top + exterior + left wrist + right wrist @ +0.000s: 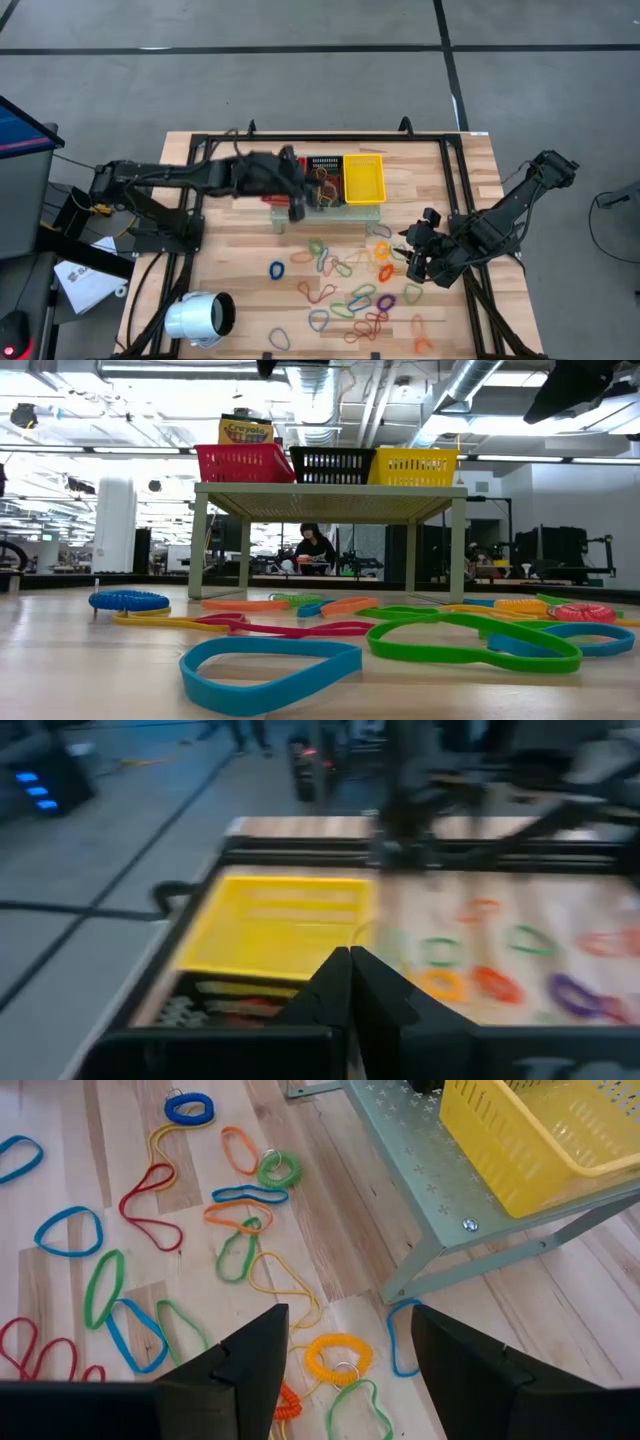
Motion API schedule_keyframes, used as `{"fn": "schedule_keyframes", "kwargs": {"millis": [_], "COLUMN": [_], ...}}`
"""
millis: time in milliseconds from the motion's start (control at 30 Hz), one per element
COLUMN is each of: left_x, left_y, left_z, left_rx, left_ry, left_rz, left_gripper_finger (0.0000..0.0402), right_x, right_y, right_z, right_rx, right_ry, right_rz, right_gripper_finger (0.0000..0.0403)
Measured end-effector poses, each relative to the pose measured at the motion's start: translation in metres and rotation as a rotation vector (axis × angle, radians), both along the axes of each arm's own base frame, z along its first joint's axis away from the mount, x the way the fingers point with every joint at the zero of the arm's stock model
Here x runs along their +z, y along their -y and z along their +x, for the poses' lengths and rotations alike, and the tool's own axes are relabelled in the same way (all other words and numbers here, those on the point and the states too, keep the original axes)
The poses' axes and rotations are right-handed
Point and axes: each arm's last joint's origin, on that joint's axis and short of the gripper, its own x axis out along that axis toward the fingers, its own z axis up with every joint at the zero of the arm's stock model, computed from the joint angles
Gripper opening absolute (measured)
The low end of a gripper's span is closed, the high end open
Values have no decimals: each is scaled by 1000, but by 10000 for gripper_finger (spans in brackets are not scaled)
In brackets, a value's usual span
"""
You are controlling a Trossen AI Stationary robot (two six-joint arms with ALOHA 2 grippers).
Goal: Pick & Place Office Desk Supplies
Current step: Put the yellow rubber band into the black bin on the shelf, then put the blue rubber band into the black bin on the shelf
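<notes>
Many coloured rubber bands [340, 290] lie loose on the wooden table, in front of a small raised stand [430, 1170]. On the stand stand a red basket [245, 462], a black basket [325, 170] and a yellow basket [363, 177]. My left gripper [300, 192] hangs shut above the stand, over the black basket's near side, and points toward the yellow basket [280, 925]. A thin band shows at its fingertips [350, 985]. My right gripper [415, 258] is open above the bands at the right, over an orange coiled band [338, 1357].
A white cylinder [200, 318] lies at the table's near left corner. A crayon box [245, 430] stands in the red basket. A black frame [440, 150] runs around the table. A person [312, 545] sits in the room far behind.
</notes>
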Motion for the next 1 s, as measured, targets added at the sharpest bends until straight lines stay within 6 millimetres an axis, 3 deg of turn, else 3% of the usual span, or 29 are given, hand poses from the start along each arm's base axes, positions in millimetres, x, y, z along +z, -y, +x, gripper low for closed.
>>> {"fn": "schedule_keyframes", "kwargs": {"millis": [233,433,767,1000], "left_x": [4,9,-2,-9], "left_y": [-45,-67,-60,-58], "left_z": [-3,-5,9,8], "left_rx": [132,148,92,79], "left_ry": [37,90,67,-15], "left_rz": [39,45,33,53], "left_gripper_finger": [0,0,8,47], "right_x": [0,0,0,0], "right_y": [0,0,1,1], "right_z": [0,0,0,0], "right_rx": [-1,-2,-3,-2], "right_ry": [1,-1,-2,-3], "right_rz": [-4,-7,-8,-9], "right_gripper_finger": [209,209,209,209]}}
